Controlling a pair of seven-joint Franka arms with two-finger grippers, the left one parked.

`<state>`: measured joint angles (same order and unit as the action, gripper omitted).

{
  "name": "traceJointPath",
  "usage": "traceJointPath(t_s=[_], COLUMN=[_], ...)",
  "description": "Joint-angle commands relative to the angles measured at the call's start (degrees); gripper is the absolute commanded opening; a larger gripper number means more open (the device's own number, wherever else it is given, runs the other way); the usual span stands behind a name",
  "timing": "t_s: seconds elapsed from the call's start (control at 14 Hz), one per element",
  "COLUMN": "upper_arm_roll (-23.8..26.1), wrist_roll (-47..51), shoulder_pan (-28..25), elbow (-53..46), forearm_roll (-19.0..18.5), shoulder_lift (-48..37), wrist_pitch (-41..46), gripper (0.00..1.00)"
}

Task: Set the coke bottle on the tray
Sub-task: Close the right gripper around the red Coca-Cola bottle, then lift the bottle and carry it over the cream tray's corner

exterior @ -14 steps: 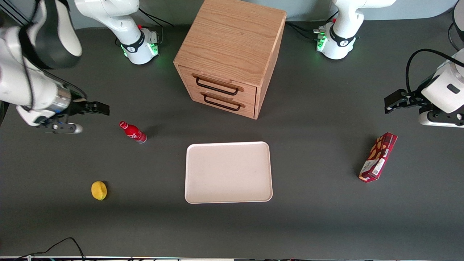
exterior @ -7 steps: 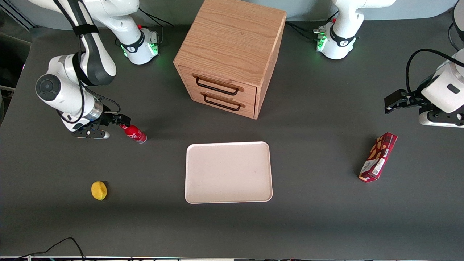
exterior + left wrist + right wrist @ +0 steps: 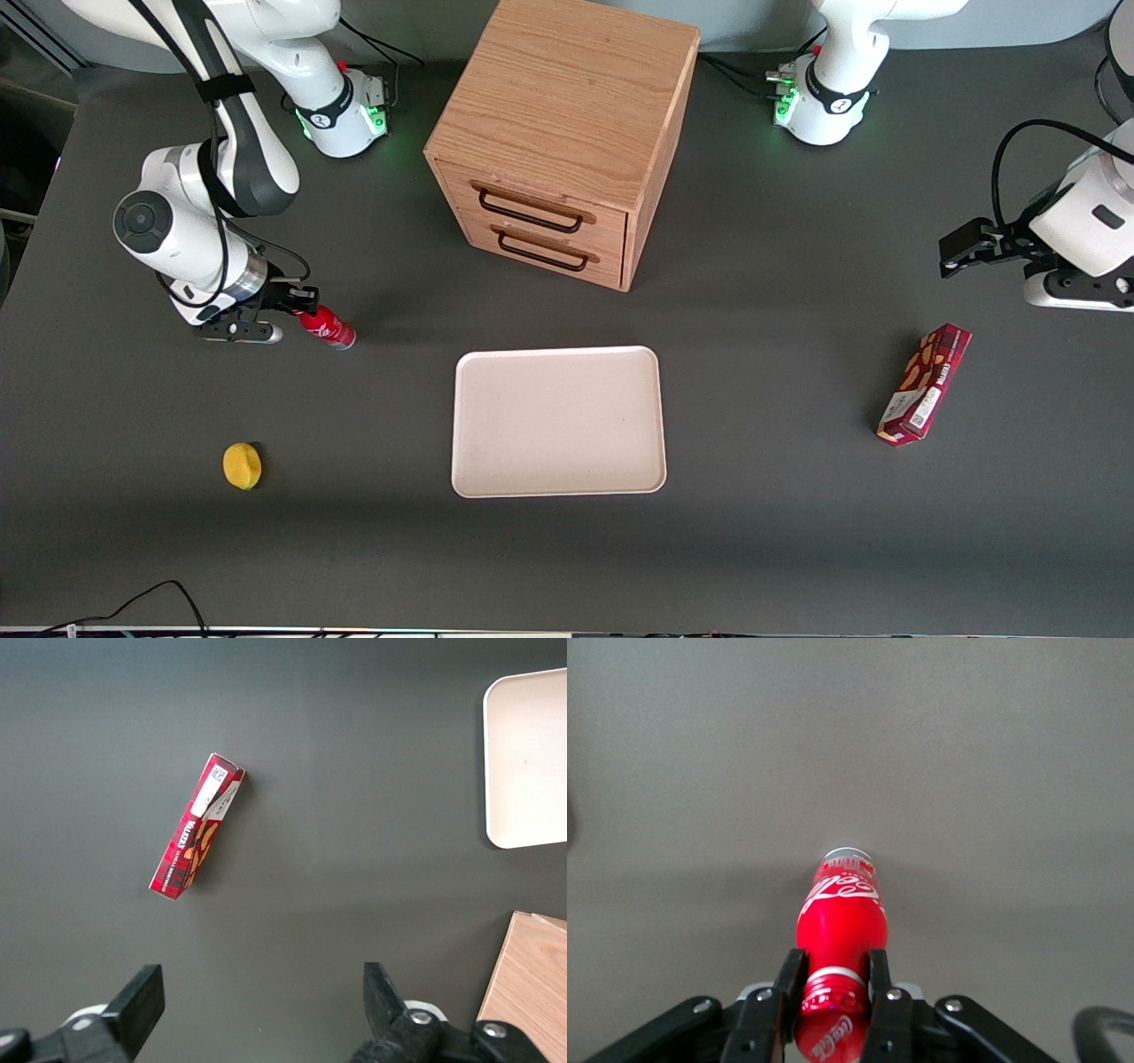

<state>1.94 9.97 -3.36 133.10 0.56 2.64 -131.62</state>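
Front view gives us the whole counter: nearest its near edge a yellow fruit, then the tray at mid-counter, pale cream-pink with a low rim and nothing on it. Farther off, toward the working arm's end, the coke bottle stands on the counter, well apart from the tray, with the gripper at its cap. A wooden drawer cabinet stands near the far edge.

Right wrist view alone shows us the grip: the gripper has its two fingers clamped on the neck of the coke bottle. We note a red body, red cap, silvery base and white "Coca-Cola" script.

Left wrist view alone shows the snack box closely; its label print is unreadable.
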Motion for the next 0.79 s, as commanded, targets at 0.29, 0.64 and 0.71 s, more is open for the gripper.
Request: traceJointPath(t_s=[0.29, 0.64, 0.71], upper_arm_roll=[0.53, 1.57, 2.62], wrist_roll=[-0.13, 1.62, 3.89], shoulder_pan=[-0.42, -1.38, -1.65], elbow=[-12.29, -40.75, -48.21], forearm_roll=[0.68, 0.94, 0.94], shoulder_lift=[-3.52, 2.43, 6.11], wrist_pitch=[17.99, 41.05, 44.83], gripper=[0.00, 0.00, 0.00])
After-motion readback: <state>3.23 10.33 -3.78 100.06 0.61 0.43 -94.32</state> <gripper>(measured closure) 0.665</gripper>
